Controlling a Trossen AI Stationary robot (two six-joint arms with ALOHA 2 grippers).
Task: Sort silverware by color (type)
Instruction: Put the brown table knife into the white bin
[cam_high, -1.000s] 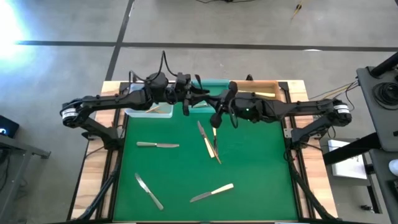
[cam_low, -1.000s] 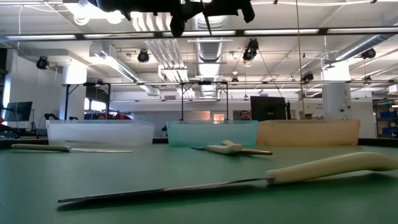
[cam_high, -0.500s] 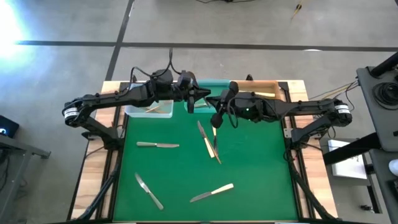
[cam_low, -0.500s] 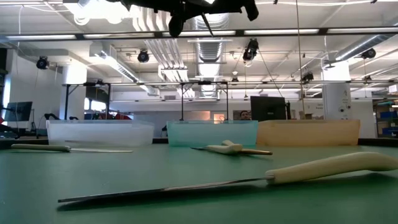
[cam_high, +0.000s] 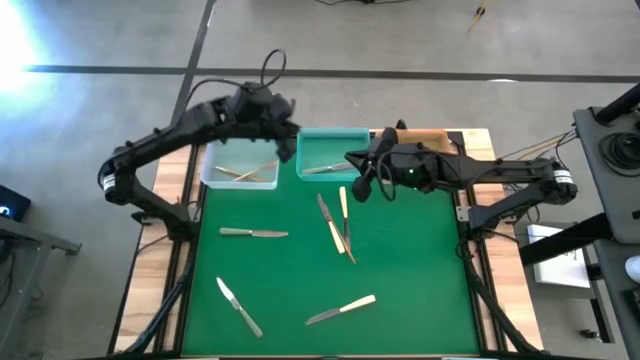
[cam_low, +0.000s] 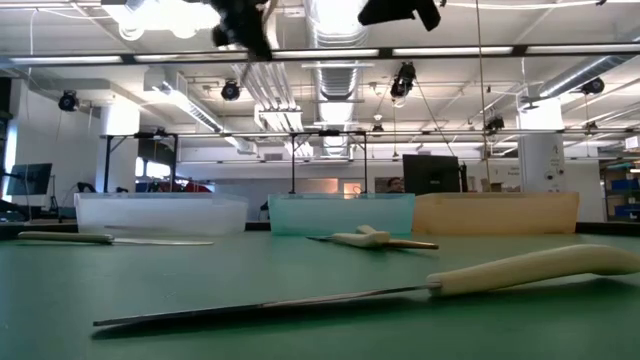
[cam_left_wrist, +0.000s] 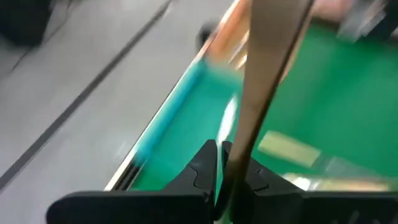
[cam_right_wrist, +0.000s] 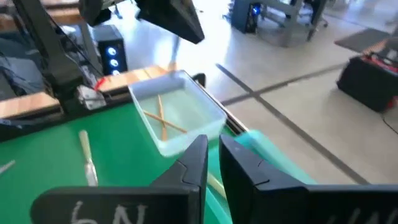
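In the high view, the left hand (cam_high: 285, 118) is raised over the far edge of the counter (cam_high: 420, 290), between the clear bin (cam_high: 212, 170) and the teal bin (cam_high: 352, 150). The right hand (cam_high: 362, 183) is placed at the teal bin's near corner. A tan utensil (cam_high: 343, 203) lies just beside the right hand, toward the counter's middle, with its long axis running far to near. The right arm is plainly the nearer. One knife lies across the tan utensil; the other silverware is scattered well apart on the green.

In the low view, a cream-handled knife (cam_low: 520, 270) is seen flat in front, its silver blade pointing left.

In the left wrist view, the fingers (cam_left_wrist: 202, 165) are pressed together. A blurred tan strip crosses them, and whether it is pinched cannot be told.

In the right wrist view, a narrow gap is shown between the fingers (cam_right_wrist: 194, 163), and nothing is seen between them.
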